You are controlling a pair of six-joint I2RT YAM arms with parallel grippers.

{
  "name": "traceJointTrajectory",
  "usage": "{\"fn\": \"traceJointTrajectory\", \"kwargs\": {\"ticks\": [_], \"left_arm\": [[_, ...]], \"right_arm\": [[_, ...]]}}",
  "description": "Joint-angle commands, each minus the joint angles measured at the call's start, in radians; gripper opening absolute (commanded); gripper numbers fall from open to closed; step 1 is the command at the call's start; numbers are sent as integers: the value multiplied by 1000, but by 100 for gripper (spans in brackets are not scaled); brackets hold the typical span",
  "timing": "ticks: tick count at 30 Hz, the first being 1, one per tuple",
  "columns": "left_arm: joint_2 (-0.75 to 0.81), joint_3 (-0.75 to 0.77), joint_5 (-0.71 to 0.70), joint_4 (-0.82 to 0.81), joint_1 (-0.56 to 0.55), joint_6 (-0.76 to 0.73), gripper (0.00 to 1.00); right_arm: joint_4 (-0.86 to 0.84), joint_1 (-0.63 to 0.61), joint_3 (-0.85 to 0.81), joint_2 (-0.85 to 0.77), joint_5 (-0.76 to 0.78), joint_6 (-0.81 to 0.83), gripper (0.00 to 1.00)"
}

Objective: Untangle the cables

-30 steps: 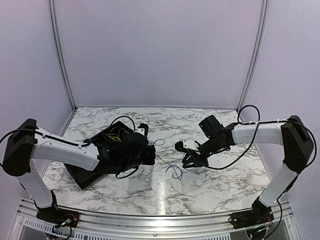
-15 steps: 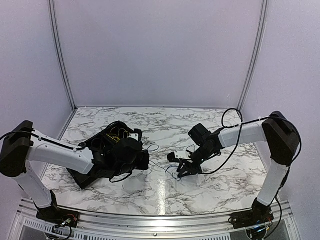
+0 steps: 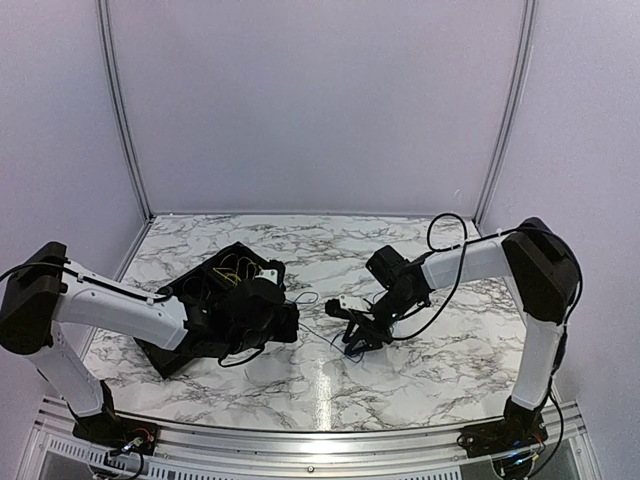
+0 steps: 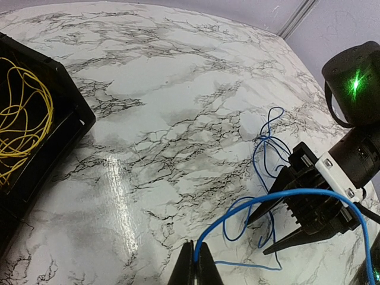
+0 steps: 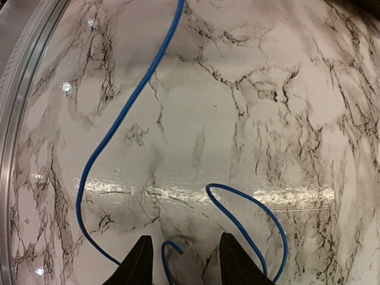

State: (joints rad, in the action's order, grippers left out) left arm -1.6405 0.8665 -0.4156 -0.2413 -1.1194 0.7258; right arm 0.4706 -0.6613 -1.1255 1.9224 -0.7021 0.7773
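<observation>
The blue cable (image 4: pixel 261 199) lies in loose loops on the marble table; it also shows in the right wrist view (image 5: pixel 101 148) and faintly in the top view (image 3: pixel 325 332). My left gripper (image 4: pixel 196 261) is shut on one end of the blue cable, low over the table; in the top view it (image 3: pixel 292 322) sits left of centre. My right gripper (image 5: pixel 185 252) is open, its tips down over the loops with a short blue end between them; it shows in the left wrist view (image 4: pixel 279 228) and the top view (image 3: pixel 352 335). The yellow cable (image 4: pixel 21 119) lies coiled in the black tray (image 4: pixel 74 116). Black cables run along both my arms.
The black tray (image 3: pixel 175 350) lies at the left under my left arm. The right arm's thick black cable (image 3: pixel 450 225) loops above its forearm. Metal rail (image 3: pixel 300 440) runs along the near table edge.
My right gripper has moved left and down onto the blue loops near the table's centre. My left gripper has shifted slightly left and toward the near table edge, still pinching the blue cable.
</observation>
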Motion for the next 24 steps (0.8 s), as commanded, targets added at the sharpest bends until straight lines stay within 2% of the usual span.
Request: {"fn": "traceJointTrajectory", "kwargs": {"ticks": [1, 5, 8, 12, 17, 20, 24], "left_arm": [[25, -8, 1, -6, -5, 1, 0], [27, -10, 0, -6, -5, -3, 0], [27, -12, 2, -6, -5, -5, 0], [47, -31, 12, -2, -9, -7, 0], [115, -104, -3, 24, -17, 18, 0], [154, -125, -22, 94, -20, 36, 0], [226, -164, -40, 163, -32, 52, 0]], "right_arm": [[38, -7, -48, 43, -66, -33, 37], [61, -7, -54, 58, -77, -23, 26], [78, -6, -64, 52, -94, -23, 1], [97, 55, -151, -6, -144, -114, 0], [135, 239, -419, -40, -230, -271, 0], [130, 321, -548, -31, -164, -305, 0], [79, 417, -621, -7, -29, -330, 0]]}}
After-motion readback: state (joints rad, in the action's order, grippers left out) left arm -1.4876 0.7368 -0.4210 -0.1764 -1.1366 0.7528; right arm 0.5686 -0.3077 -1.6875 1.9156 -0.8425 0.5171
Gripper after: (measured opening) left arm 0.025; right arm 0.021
